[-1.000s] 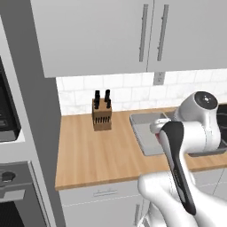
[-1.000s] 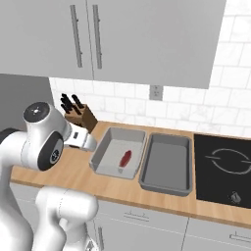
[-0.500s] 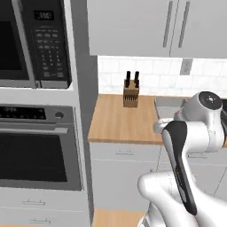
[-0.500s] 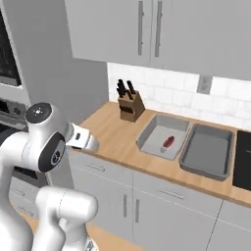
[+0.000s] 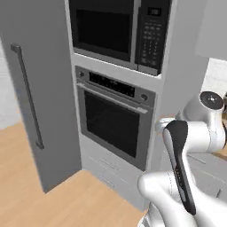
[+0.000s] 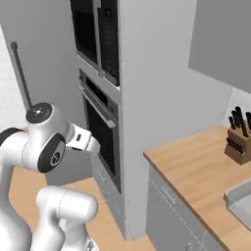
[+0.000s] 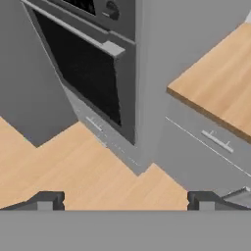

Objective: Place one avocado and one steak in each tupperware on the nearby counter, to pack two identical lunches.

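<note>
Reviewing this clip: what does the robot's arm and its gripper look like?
A glossy white arm of rounded segments, with dark grey joint caps and a black strip along one link. The gripper ends in two small, dark, blocky fingertips. No cables are visible, but small markings are.

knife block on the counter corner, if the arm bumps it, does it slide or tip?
Probably tips before it slides: the knife block stands taller than its base, with dark handles sticking out the top. It looks like solid wood, so likely heavy for its size. The wood counter looks smooth, so some sliding is possible.
</note>
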